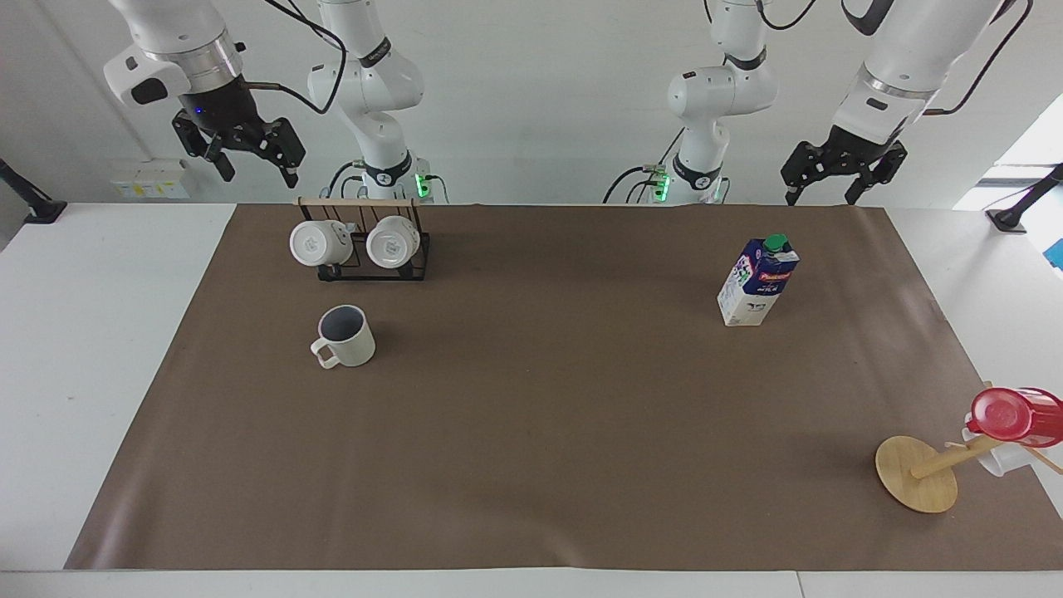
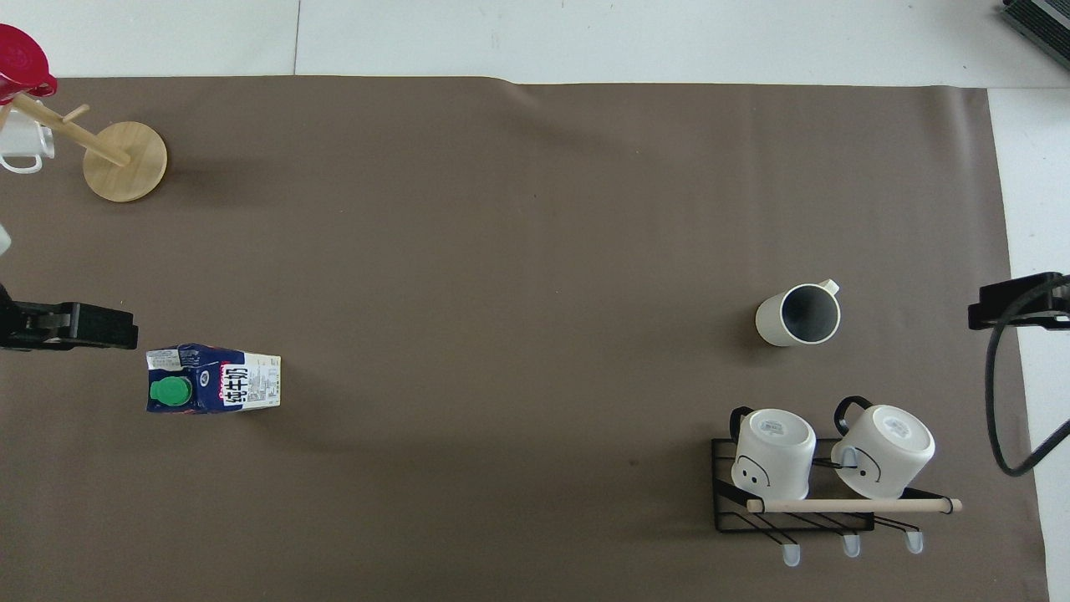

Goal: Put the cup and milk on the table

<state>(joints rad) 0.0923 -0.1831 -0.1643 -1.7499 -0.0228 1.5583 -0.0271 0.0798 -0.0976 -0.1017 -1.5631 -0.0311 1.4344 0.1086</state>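
Nearest the robots, both grippers hung in the air, holding nothing. The right gripper point(image 1: 247, 156) was raised over the bench's edge at the right arm's end, its fingers spread apart and empty. The left gripper point(image 1: 835, 178) hung over the edge of the mat at the left arm's end, its fingers also parted, though from this angle the gap was hard to judge. Each seemed lifted clear so as not to knock what stood below.

Next came one black wire rack point(image 1: 374, 257), with two white mugs point(image 1: 320, 242) hung bottoms-outward under its wooden rail, apparently stored there. The one milk carton point(image 1: 757, 281) stood upright on the mat toward the left arm's end, green cap on top, well apart from everything else. Slightly farther out, just past the rack toward the right arm's end, the one cup point(image 1: 345, 336) stood upright on the mat, mouth open upward, handle pointing away from the robots. With both resting on the bench point(image 1: 100, 349) and no gripper touching them, the task looked finished.

Farthest out, at the left arm's end, stood one wooden mug tree point(image 1: 918, 473) bearing one red mug point(image 1: 1013, 415) and one pale mug partly hidden under it.
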